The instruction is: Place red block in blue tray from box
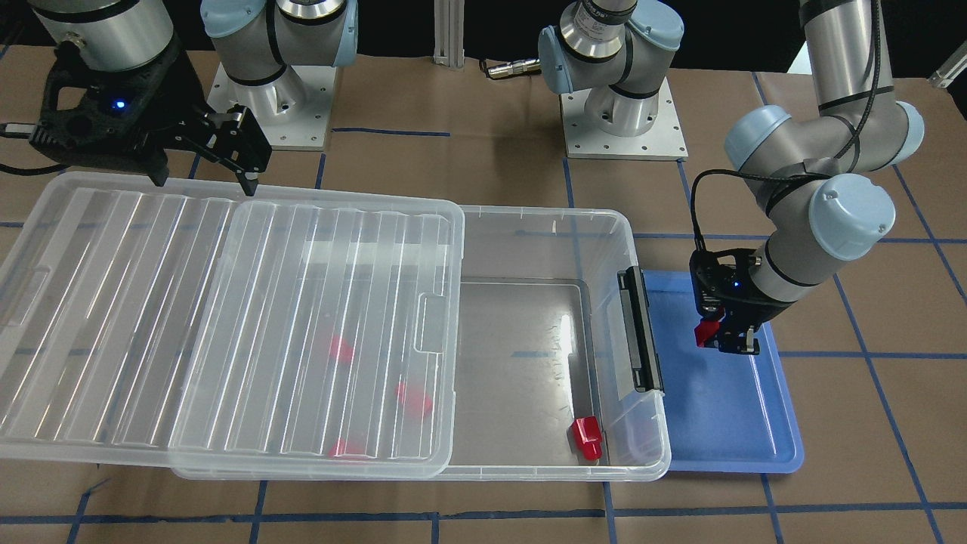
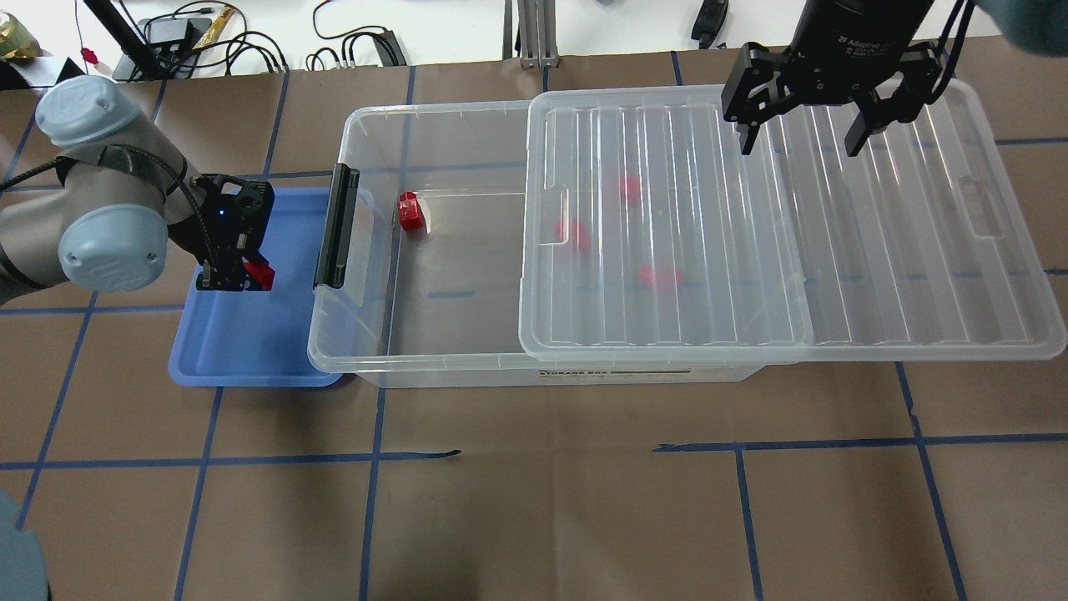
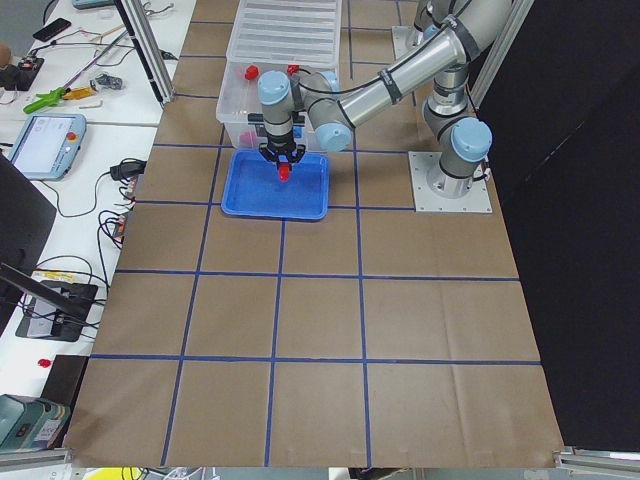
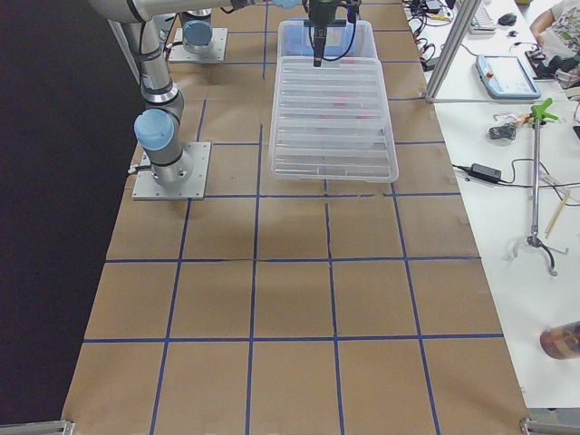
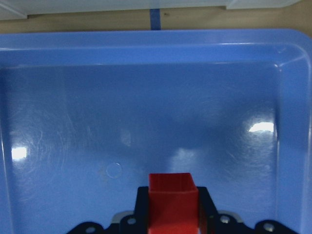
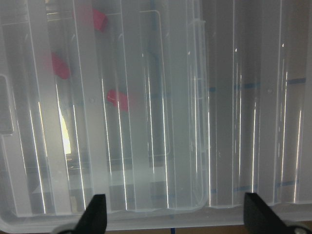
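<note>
My left gripper (image 1: 727,341) is shut on a red block (image 1: 706,331) and holds it just above the blue tray (image 1: 725,412). The left wrist view shows the block (image 5: 173,195) between the jaws over the tray floor (image 5: 146,102). The clear box (image 1: 540,219) lies beside the tray, with its ribbed lid (image 1: 227,317) slid halfway off. Another red block (image 1: 587,438) lies in the box's uncovered end, and three more (image 2: 630,188) show blurred under the lid. My right gripper (image 2: 799,143) is open and empty, hovering over the lid's far edge.
The box's black latch (image 1: 638,329) faces the tray. Both arm bases (image 1: 623,113) stand behind the box. Brown paper with blue tape lines covers the table (image 2: 534,501).
</note>
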`<state>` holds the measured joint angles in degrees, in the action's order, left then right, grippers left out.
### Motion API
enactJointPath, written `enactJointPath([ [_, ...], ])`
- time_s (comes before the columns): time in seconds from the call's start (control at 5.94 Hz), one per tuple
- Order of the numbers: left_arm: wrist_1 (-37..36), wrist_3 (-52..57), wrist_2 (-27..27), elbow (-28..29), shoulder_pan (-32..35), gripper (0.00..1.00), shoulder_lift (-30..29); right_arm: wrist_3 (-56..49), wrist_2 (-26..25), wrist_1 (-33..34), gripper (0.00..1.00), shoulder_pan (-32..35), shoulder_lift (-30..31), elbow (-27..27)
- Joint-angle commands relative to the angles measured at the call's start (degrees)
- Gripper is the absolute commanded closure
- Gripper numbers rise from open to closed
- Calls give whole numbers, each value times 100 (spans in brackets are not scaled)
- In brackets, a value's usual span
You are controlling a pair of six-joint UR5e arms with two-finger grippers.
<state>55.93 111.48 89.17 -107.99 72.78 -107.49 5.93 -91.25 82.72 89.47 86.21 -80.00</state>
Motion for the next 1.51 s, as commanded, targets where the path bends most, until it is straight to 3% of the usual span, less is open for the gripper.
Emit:
enactJointPath([
  [0.0, -407, 94, -14, -73, 8, 83, -351, -579, -33, -36, 0, -873, 1, 2],
  [0.34, -399, 76, -14, -82, 8, 18, -386, -2262, -86, -19, 0, -2130, -43, -42],
  [0.5, -311, 15, 21, 5, 17, 4, -334, -3063, -182, 16, 0, -2762, -130, -94],
  [0.67, -189, -203, 30, 41, 87, 3, -160, -3402, -417, 338, 0, -3247, -331, -138],
  [0.84, 569, -501, 21, 302, 122, 3, 216, -3971, -620, 994, 0, -3461, -646, -217],
  [1.18, 2800, -1552, 21, 1293, 297, 3, 894, -4265, -604, 1718, 0, -3849, -991, -672],
  [1.35, 3523, -2333, 13, 1716, 647, 3, 1184, -4206, -604, 2070, 0, -3850, -1001, -962],
])
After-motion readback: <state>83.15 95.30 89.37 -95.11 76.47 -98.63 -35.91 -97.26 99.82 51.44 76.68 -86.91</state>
